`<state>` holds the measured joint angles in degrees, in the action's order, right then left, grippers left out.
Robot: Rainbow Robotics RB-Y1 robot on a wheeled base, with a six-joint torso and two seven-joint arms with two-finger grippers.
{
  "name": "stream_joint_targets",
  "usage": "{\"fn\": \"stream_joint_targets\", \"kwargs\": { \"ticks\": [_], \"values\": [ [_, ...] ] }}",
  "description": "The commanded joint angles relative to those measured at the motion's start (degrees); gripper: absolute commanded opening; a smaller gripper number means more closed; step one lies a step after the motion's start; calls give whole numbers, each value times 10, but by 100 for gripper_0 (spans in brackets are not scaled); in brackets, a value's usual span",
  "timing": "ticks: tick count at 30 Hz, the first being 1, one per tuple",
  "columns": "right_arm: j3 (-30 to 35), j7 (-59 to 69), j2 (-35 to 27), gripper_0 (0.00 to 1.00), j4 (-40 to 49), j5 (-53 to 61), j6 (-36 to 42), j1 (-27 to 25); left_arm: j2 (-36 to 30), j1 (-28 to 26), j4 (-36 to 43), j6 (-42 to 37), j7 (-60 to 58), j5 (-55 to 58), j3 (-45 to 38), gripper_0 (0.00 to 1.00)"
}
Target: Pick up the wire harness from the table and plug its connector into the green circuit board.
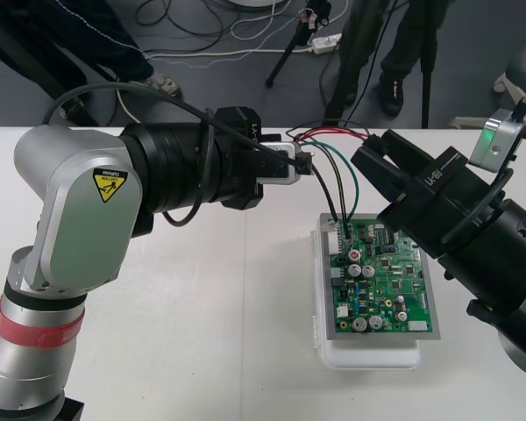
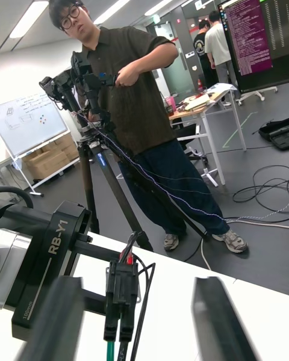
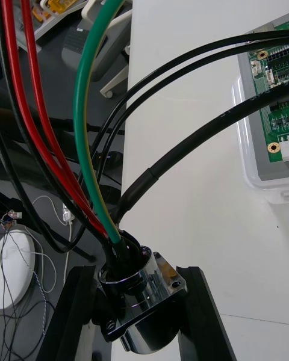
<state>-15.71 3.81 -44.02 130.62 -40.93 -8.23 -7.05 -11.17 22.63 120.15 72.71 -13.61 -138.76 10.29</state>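
Socket, round flanged metal (image 3: 141, 304), clamped between left fingers (image 3: 201, 319). Red, black and green wires (image 1: 357, 184) arch to small black plug (image 2: 120, 289), standing between spread right fingers (image 2: 217, 319) in the air, away from green circuit board (image 1: 386, 281). Not seated: leave wires slack, press plug straight.

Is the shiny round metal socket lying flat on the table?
No, the shiny round metal socket is pinched between the left gripper's two black fingers.
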Motion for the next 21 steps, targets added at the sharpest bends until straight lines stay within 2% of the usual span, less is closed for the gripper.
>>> {"fn": "stream_joint_targets", "kwargs": {
  "ticks": [1, 21],
  "values": [
    [-11, 16, 7, 0, 7, -4, -5, 13, 16, 5, 14, -34, 0, -4, 12, 0],
    [-10, 21, 10, 0, 7, -4, -15, 13, 15, 4, 14, -34, -3, -4, 10, 0]
  ]
}}
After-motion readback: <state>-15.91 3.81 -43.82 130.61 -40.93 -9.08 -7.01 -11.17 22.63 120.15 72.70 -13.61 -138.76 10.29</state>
